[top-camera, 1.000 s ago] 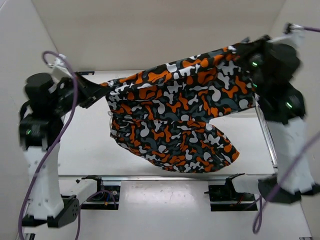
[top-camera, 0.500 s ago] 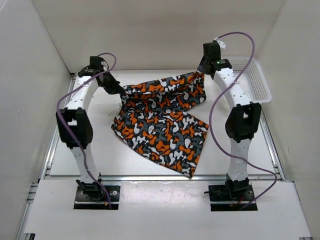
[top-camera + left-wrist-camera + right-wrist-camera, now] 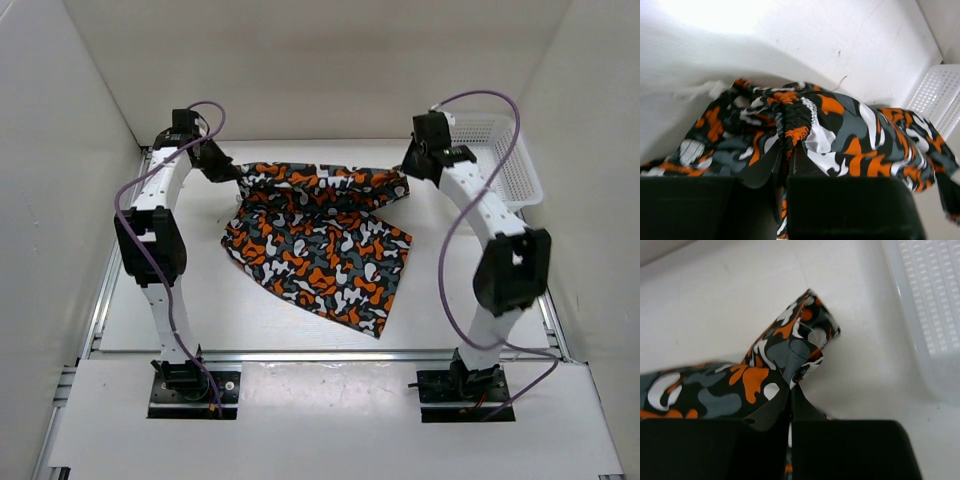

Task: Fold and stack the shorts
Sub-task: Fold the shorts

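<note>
Fabric in orange, black, grey and white camouflage, the shorts (image 3: 320, 240), lies spread on the white table (image 3: 190, 290), to the left of the white perforated plastic basket (image 3: 505, 160). We see the left gripper (image 3: 233, 172) pressed together on the waistband corner farthest from that basket. The right gripper (image 3: 405, 166) pinches the corner nearest the basket. The upper edge runs between them, and one leg trails away from the basket toward the arm bases.

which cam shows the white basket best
Top external: nearly the whole white basket shows, at far right. The right wrist view catches only part of its rim and mesh floor; the left wrist view shows just one corner at the frame's edge.
</note>
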